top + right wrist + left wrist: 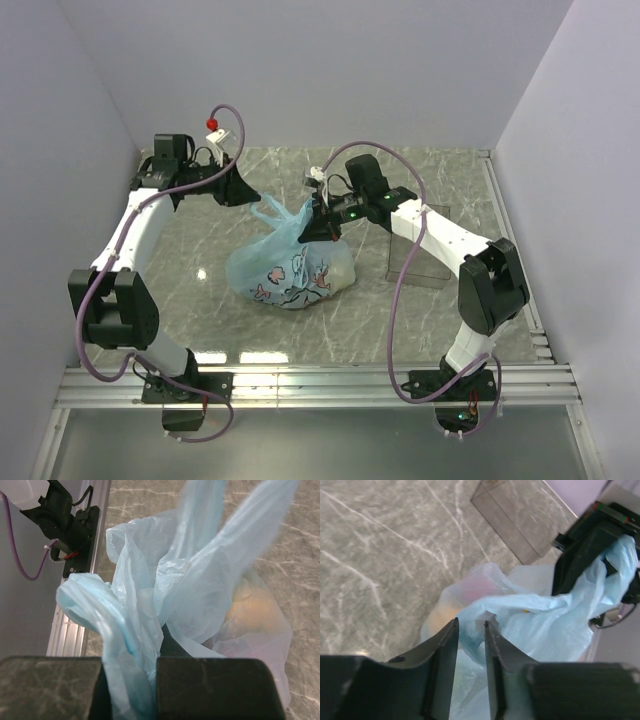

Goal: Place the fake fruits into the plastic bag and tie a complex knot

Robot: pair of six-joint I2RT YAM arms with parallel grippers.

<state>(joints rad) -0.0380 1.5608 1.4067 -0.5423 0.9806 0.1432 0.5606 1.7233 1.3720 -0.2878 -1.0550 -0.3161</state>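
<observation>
Closest to the overhead camera are the arm bases (pixel 185 388). Beyond them the plastic bag (pixel 295 268) lies on the table (pixel 200 250), with the clear tray (pixel 418 255) just right of the bag. The right gripper (pixel 318 222) bites the bag's gathered top. The left gripper (pixel 250 197) sits at the tip of a loose handle (pixel 270 210), up-left of the bag. Only this view gives me both arms and the whole bag.

From the left wrist, the fingers (pixel 451 645) stand a narrow slot apart with film at their tips; I cannot tell whether they pinch it. This view shows a red fruit (pixel 475 587) and a yellow-orange fruit (pixel 442 617) through the bag wall, so I judge loading done.

From the right wrist, the jaws are clamped on a twisted handle (pixel 125 670).

For the knot, I would hold the right clamp firm, make sure the left has its handle before crossing, and pull gently so the film neither tears nor tips the bag.
</observation>
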